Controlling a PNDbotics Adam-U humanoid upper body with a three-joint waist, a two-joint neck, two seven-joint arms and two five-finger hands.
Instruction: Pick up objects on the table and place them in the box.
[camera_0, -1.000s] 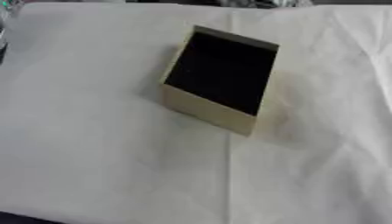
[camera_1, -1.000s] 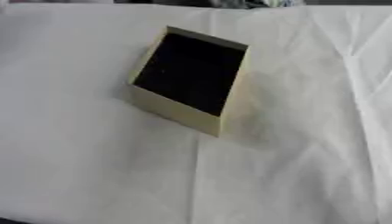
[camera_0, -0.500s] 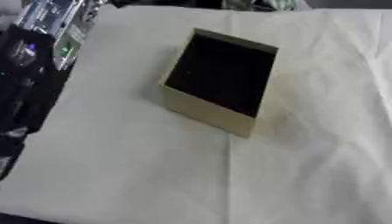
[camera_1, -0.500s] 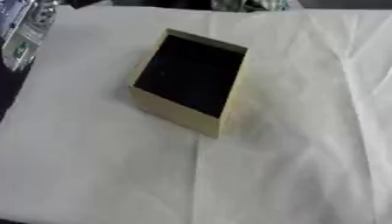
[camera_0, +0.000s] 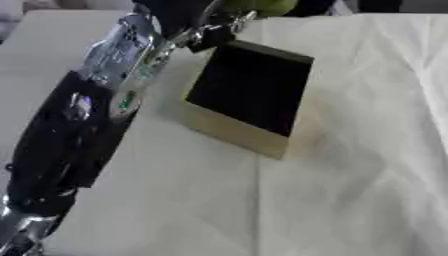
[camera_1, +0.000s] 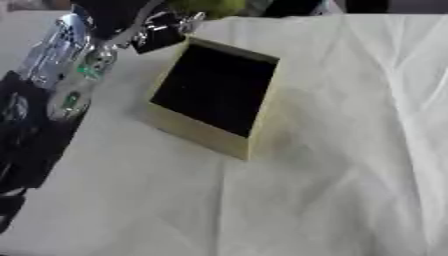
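A tan box (camera_0: 233, 132) with a black inside stands askew on the white cloth, its opening facing up. My left arm (camera_0: 96, 95) comes in from the lower left and stretches along the box's left side to the far edge of the table. My left hand (camera_0: 197, 22) is at the top of the view, just beyond the box's far left corner. A yellow-green rounded object (camera_1: 210, 6) shows right at that hand, partly cut off by the top edge. Whether the hand holds it is hidden. My right hand is in no view.
A creased white cloth (camera_0: 359, 170) covers the whole table. Dark shapes (camera_0: 376, 5) lie along the far edge, behind the cloth.
My left arm, absent a second ago, has swung in from the left and reached up past the box to the far edge. The box has not moved.
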